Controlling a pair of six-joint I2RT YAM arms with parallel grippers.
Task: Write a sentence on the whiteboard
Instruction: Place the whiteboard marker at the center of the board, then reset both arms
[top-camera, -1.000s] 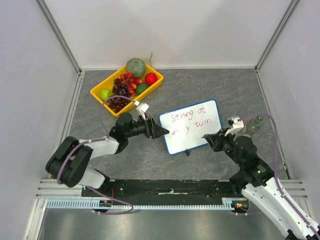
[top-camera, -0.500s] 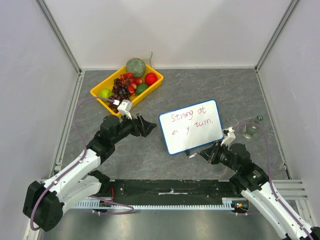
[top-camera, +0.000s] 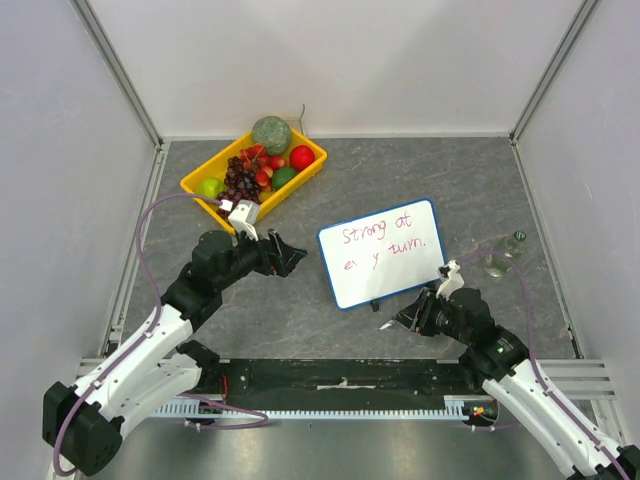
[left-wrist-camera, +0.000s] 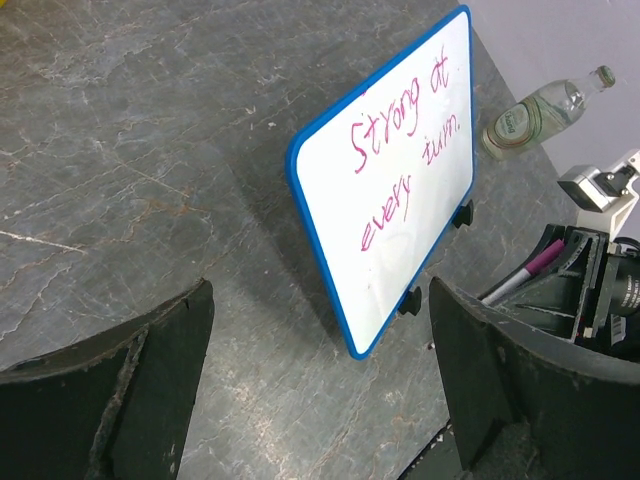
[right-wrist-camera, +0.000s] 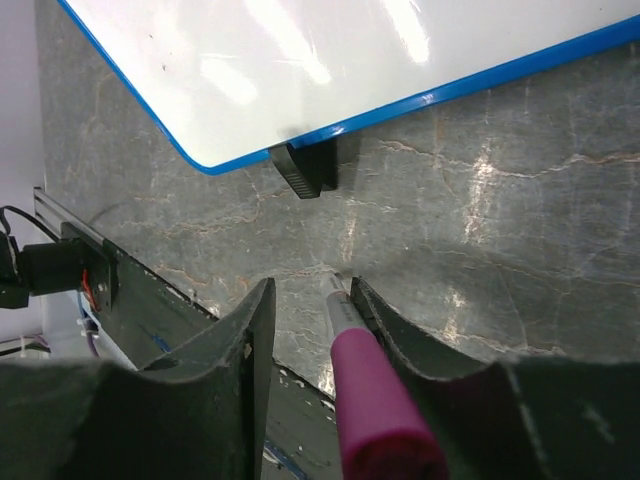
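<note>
Here, left tool (top-camera: 288, 256) gaping toward whiteboard (top-camera: 390, 285), right tool (right-wrist-camera: 312, 292) low, marker (right-wrist-camera: 372, 405) between jaws.

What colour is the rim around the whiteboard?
Blue. The whiteboard rim shows best in the left wrist view.

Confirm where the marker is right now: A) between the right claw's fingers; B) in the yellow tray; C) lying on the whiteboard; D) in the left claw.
A: the right wrist view shows the pink marker between the fingers of the right claw, short of the whiteboard, and the left claw stands open and empty.
</note>
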